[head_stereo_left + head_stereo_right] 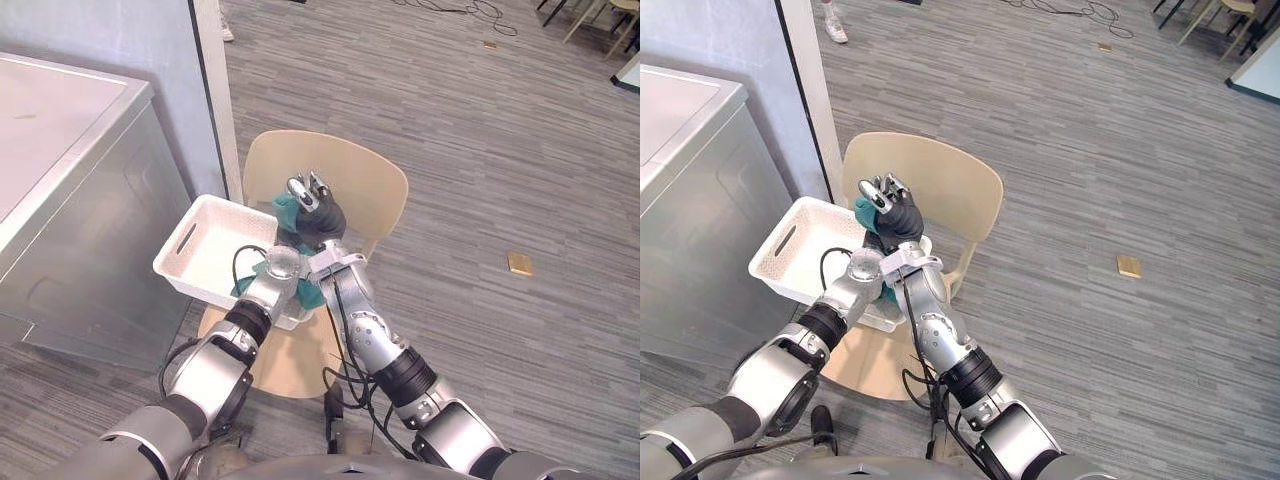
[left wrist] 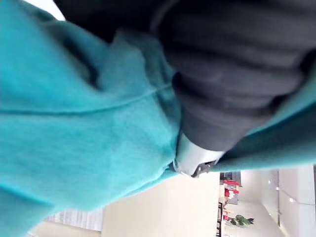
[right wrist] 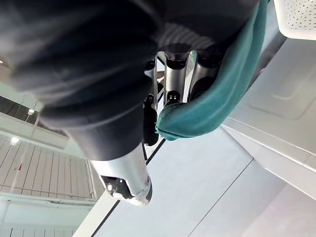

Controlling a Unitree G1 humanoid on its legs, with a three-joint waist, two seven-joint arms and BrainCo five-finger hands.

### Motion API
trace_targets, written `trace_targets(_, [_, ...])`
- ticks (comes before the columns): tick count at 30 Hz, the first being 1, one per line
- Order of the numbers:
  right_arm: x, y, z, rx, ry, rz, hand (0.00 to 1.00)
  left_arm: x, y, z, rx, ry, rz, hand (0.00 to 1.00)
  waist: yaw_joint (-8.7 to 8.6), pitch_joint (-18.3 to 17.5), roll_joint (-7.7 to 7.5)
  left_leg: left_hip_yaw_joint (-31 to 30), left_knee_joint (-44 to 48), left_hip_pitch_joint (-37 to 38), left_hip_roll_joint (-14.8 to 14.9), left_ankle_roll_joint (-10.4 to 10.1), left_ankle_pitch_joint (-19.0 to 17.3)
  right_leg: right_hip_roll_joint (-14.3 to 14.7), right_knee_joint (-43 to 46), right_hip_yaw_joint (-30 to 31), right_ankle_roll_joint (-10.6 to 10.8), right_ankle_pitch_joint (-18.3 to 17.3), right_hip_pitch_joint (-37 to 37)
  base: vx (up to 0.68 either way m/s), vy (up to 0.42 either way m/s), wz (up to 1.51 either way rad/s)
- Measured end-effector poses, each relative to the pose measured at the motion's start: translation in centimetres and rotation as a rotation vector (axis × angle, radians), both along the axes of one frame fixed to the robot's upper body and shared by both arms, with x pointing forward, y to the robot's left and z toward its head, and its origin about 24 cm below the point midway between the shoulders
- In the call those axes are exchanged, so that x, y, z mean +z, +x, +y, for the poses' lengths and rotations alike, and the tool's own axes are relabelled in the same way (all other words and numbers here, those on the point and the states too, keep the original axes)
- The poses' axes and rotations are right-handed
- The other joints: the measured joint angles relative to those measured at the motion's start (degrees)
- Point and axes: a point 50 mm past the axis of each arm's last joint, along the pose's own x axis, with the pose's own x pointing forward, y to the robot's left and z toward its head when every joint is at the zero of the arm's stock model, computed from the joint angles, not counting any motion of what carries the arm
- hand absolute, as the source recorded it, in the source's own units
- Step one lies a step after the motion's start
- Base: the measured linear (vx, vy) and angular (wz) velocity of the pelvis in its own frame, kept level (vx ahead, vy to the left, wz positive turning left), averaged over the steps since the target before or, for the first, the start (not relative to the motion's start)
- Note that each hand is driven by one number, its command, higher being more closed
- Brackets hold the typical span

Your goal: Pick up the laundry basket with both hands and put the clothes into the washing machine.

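A white laundry basket (image 1: 213, 206) rests on a beige chair (image 1: 352, 176) beside the washing machine (image 1: 70, 150). Over the basket's right end my right hand (image 1: 318, 212) is raised, its fingers (image 3: 174, 74) curled round a teal cloth (image 1: 286, 212) that drapes down from them (image 3: 217, 103). My left hand (image 1: 287, 250) lies at the basket's near right corner, just below the right hand. Teal cloth (image 2: 74, 123) covers it and hides its fingers. More teal cloth hangs over the basket's near rim.
The washing machine's metal side stands close to the left of the chair, with a white door frame (image 1: 215, 90) behind it. A small tan block (image 1: 519, 263) lies on the grey floor to the right. A person's shoe (image 1: 835, 25) shows at the far top.
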Motion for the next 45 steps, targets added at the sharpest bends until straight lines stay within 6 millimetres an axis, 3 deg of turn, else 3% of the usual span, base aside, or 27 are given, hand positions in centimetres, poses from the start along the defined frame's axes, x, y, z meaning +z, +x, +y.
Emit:
trace_targets(4, [0.3, 0.0, -0.3, -0.006, 0.008, -0.013, 1.00, 0.2, -0.2, 0.8, 0.002, -0.032, -0.028, 1.00, 0.05, 0.0, 0.02, -0.2, 0.0, 0.1, 0.0, -0.2, -0.2, 0.0, 0.0, -0.5, 0.0, 0.0, 0.2, 0.00, 0.000, 0.00])
trace_targets(5, [0.3, 0.0, -0.4, -0.013, 0.011, -0.013, 0.00, 0.2, -0.3, 1.0, -0.001, -0.041, -0.032, 1.00, 0.05, 0.0, 0.02, -0.2, 0.0, 0.1, 0.1, -0.2, -0.1, 0.0, 0.0, -0.6, 0.0, 0.0, 0.2, 0.00, 0.000, 0.00])
trace_targets(10, [0.2, 0.2, -5.0, -0.177, 0.043, -0.023, 0.00, -0.2, -1.5, 3.5, 0.022, -0.132, -0.061, 1.00, 0.56, -0.3, 0.12, -0.9, 0.0, 1.6, 0.0, 0.0, -0.3, 0.0, 0.0, -1.1, 0.3, -0.5, 2.3, 0.02, 0.012, 0.08])
trace_targets(15, [-1.8, -0.4, -9.2, -0.320, -0.025, 0.018, 0.00, 2.3, -1.8, 7.8, 0.112, -0.212, -0.202, 1.00, 1.47, -0.5, 0.34, -1.1, 0.0, 2.3, 0.0, 0.0, -0.5, -0.1, 0.0, -1.2, 0.4, -0.7, 3.2, 0.00, 0.003, 0.01])
trace_targets(21, [-4.0, -2.5, -14.6, -0.498, -0.039, 0.090, 0.00, 1.8, -3.7, 15.4, 0.359, -0.258, -0.246, 1.00, 1.38, -3.8, 3.52, -1.1, 0.0, 3.2, -0.2, 0.1, -0.7, -0.2, 0.0, -1.6, 0.6, -1.3, 4.0, 0.00, 0.005, 0.02])
trace_targets(24, [-6.1, -4.1, -17.3, -0.581, -0.069, 0.171, 0.00, 3.3, -4.8, 18.1, 0.433, -0.269, -0.330, 1.00, 1.40, -4.9, 4.87, -1.3, 0.0, 3.4, -0.2, 0.1, -0.7, -0.2, 0.0, -2.2, 0.3, -1.9, 4.5, -0.02, 0.004, 0.05])
trace_targets(36, [-12.8, -9.7, -20.9, -0.704, -0.195, 0.478, 0.00, 8.2, -6.5, 21.2, 0.445, -0.319, -0.577, 1.00, 1.04, -8.4, 6.90, -1.6, -0.1, 5.3, -0.3, 0.1, -1.4, -0.3, -0.3, -2.6, 0.3, -2.5, 6.8, -0.03, 0.005, 0.02])
trace_targets(40, [-14.7, -11.0, -21.2, -0.727, -0.219, 0.568, 0.00, 9.4, -8.6, 23.5, 0.486, -0.313, -0.665, 1.00, 0.74, -9.1, 7.95, -1.6, 0.0, 5.9, -0.3, 0.2, -1.4, -0.3, -0.1, -2.6, 0.3, -2.5, 7.2, 0.00, 0.000, 0.00])
trace_targets(45, [-17.8, -13.3, -21.2, -0.731, -0.205, 0.707, 0.00, 8.7, -12.4, 26.1, 0.590, -0.295, -0.699, 1.00, 1.39, -9.7, 9.02, -1.5, 0.0, 7.2, -0.4, 0.1, -2.0, -0.4, -0.2, -2.5, 0.5, -2.8, 8.5, 0.00, 0.000, 0.01])
